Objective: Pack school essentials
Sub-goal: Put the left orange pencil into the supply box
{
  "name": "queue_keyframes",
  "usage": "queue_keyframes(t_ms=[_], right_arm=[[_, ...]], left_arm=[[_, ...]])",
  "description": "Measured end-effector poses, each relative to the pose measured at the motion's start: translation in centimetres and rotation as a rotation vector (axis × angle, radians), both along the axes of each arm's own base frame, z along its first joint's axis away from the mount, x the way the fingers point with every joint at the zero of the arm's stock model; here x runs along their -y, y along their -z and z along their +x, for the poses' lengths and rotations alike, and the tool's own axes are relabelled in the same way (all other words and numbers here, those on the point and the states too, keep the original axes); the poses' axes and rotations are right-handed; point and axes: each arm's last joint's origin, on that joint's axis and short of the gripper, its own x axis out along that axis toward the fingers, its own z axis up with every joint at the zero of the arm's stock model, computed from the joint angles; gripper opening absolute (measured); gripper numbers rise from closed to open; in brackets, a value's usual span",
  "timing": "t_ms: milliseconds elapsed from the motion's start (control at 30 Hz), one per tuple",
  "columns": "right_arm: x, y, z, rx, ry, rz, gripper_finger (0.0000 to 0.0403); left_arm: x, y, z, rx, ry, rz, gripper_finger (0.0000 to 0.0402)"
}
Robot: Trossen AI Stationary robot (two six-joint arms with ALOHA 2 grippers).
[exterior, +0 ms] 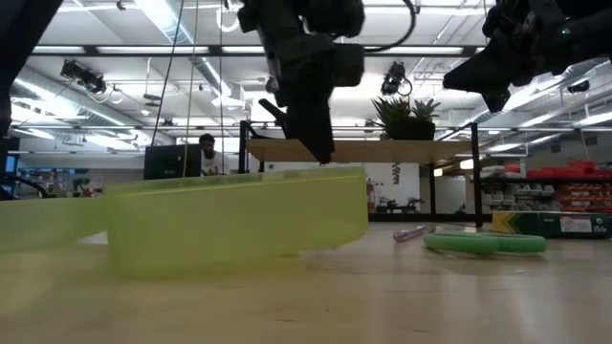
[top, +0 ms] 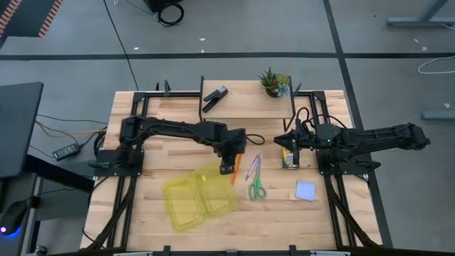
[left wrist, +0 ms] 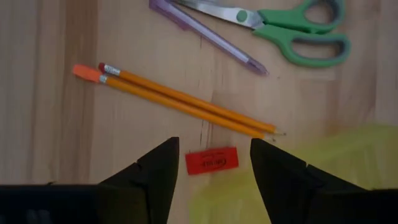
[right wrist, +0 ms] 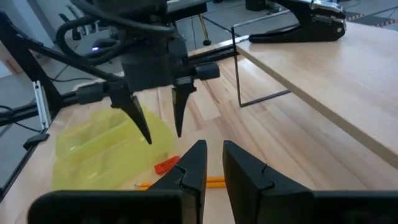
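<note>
My left gripper (left wrist: 211, 163) is open and hovers, pointing down, over the tiny red eraser (left wrist: 211, 160), with a finger on either side and above it. The eraser lies flat on the table at the edge of the open yellow case (top: 199, 199). Beside it lie two orange pencils (left wrist: 186, 99), the purple pen (left wrist: 208, 37) and the green-handled scissors (left wrist: 298, 31). My right gripper (top: 284, 142) waits in the air above the small yellow-green box (top: 288, 158), its fingers a narrow gap apart. The pale blue notepad (top: 306, 190) lies near the table's right side.
A raised wooden shelf (top: 249, 107) at the table's far side carries the black stapler (top: 215, 98) and the potted plant (top: 274, 83). Black arm frames stand at the table's left and right. Bare wood shows along the near edge, right of the case. A person sits in the room beyond.
</note>
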Motion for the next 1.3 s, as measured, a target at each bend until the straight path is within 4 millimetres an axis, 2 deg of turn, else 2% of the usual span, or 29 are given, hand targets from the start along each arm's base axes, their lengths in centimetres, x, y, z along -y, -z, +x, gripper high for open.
queue_keyframes(t_ms=[133, 333, 667, 1033, 1300], right_arm=[[0.0, 0.1, 0.0, -0.011, -0.001, 0.002, 0.006], [0.0, 0.5, -0.1, -0.048, -0.005, 0.002, 0.006], [0.0, 0.6, -0.1, -0.061, -0.011, -0.006, 0.006], [0.0, 0.5, -0.1, -0.058, -0.009, 0.002, 0.006], [0.0, 0.5, -0.1, -0.054, -0.008, 0.007, 0.006]], left_arm=[[-0.1, 0.6, 1.4, -0.034, -0.013, -0.007, 0.022], [0.1, 2.0, 2.0, -0.09, -0.025, -0.014, 0.0217], [1.0, 2.9, 1.5, -0.177, -0.025, -0.02, 0.0213], [1.1, 4.0, 0.8, -0.24, -0.028, -0.02, 0.0206], [1.7, 4.1, 0.1, -0.322, -0.038, -0.023, 0.0205]])
